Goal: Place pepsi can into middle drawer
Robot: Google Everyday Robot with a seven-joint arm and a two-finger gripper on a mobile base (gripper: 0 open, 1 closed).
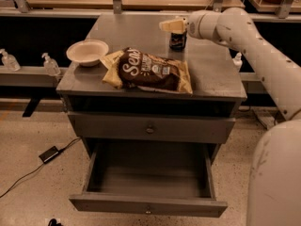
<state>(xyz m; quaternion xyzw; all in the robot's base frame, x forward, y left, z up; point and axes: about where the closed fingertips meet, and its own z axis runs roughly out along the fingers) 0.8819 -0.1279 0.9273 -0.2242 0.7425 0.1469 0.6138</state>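
The pepsi can (178, 41) is a small dark can standing upright on the cabinet top at the back right, behind the brown chip bag. My gripper (171, 26) has pale tips and is closing around the can's upper part, reaching in from the right on the white arm (244, 36). The can's upper part is partly hidden by the gripper. The middle drawer (148, 204) is pulled out wide open below the closed upper knobbed drawer (149, 128). Its grey inside shows nothing in it.
A brown chip bag (150, 72) lies across the middle of the cabinet top (211, 74). A white bowl (87, 52) sits at the left edge. Bottles (49, 64) stand on a ledge to the left. A cable and adapter (47, 154) lie on the floor.
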